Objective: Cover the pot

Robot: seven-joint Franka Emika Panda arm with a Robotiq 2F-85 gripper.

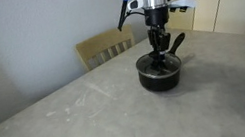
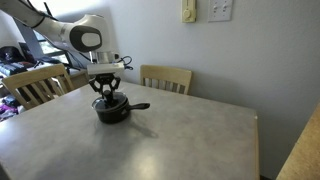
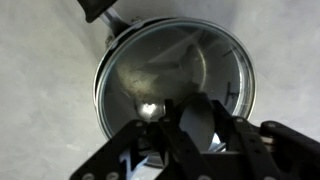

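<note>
The black pot (image 1: 160,76) stands on the grey table, its long handle (image 1: 176,42) pointing away; it also shows in the other exterior view (image 2: 111,111). A round glass lid with a metal rim (image 3: 180,65) lies over the pot's mouth, and the pot's handle (image 3: 100,10) sticks out at the top left of the wrist view. My gripper (image 3: 200,130) is straight above the pot in both exterior views (image 1: 162,53) (image 2: 109,96), and its fingers are closed around the lid's black knob. The pot's inside is visible through the lid.
The grey table (image 1: 81,121) has wide free surface around the pot (image 2: 190,135). A wooden chair (image 1: 107,47) stands behind the table at the wall, also in the other exterior view (image 2: 166,77). Another chair (image 2: 35,85) stands at the table's side.
</note>
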